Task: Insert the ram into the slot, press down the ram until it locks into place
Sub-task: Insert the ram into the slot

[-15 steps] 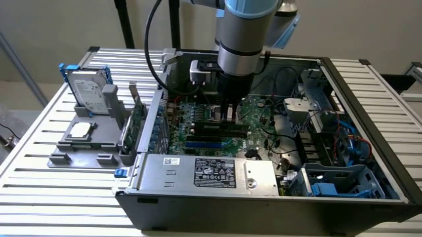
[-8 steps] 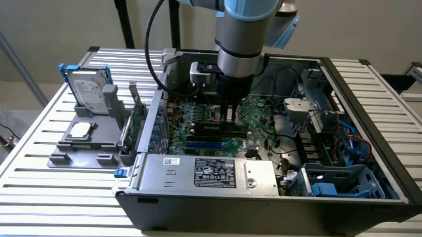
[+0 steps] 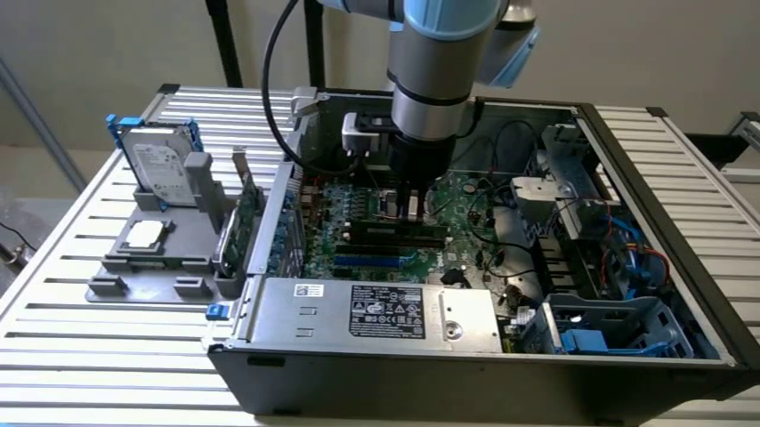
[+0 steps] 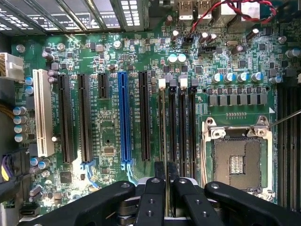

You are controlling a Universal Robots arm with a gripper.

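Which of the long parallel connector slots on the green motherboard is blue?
The long blue plastic slot, flanked by black slots. One white slot sits farther off, and the rest are black.

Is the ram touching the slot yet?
Cannot tell. In the wrist view the ram lies edge-on in line with the slot, so any gap is hidden; in the exterior view the ram's lower edge can't be made out against the dark slots.

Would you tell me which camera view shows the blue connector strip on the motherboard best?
The wrist view: the blue connector strip runs its whole length there, unobstructed, between black slots. The exterior view shows the strip too, but as a thin sliver beyond the labelled metal box.
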